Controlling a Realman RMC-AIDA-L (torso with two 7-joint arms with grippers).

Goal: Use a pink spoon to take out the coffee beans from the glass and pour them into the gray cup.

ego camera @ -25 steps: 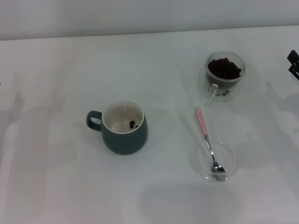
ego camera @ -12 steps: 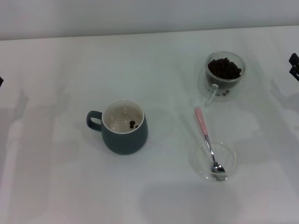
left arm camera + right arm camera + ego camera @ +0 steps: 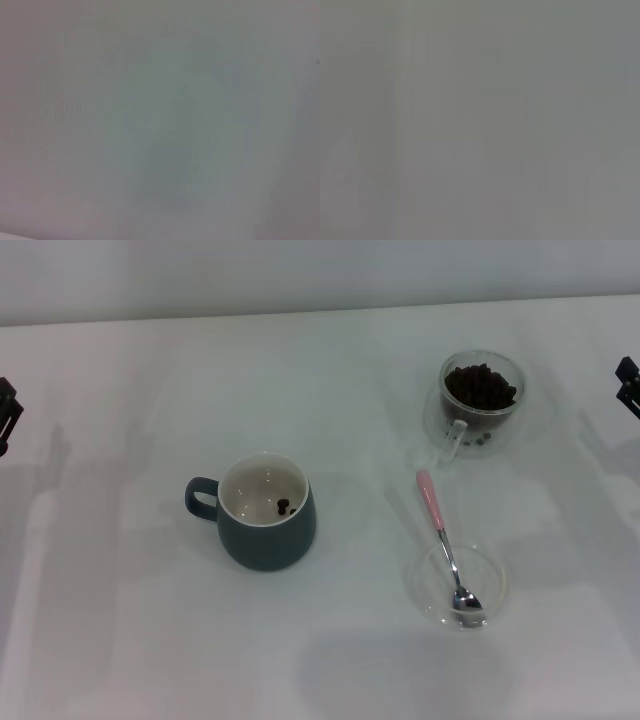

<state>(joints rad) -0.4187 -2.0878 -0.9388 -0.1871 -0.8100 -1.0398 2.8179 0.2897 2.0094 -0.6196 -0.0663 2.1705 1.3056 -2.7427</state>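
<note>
In the head view the gray cup (image 3: 265,515) stands left of centre, handle to the left, with a few coffee beans (image 3: 284,506) inside. The glass (image 3: 480,400) stands at the back right with a heap of coffee beans (image 3: 480,386) in it. The pink spoon (image 3: 443,536) lies on the table, its metal bowl resting in a flat clear glass dish (image 3: 457,586). My left gripper (image 3: 6,412) shows only at the far left edge, my right gripper (image 3: 629,383) only at the far right edge; both are far from the objects. The wrist views show only blank surface.
The white table (image 3: 330,360) ends at a back edge near the top of the head view. The shadows of both arms fall on the table near its left and right sides.
My left gripper has come into view at the left edge. My right gripper has stayed at the right edge, shifting only slightly. The cup, glass, spoon and dish have not moved.
</note>
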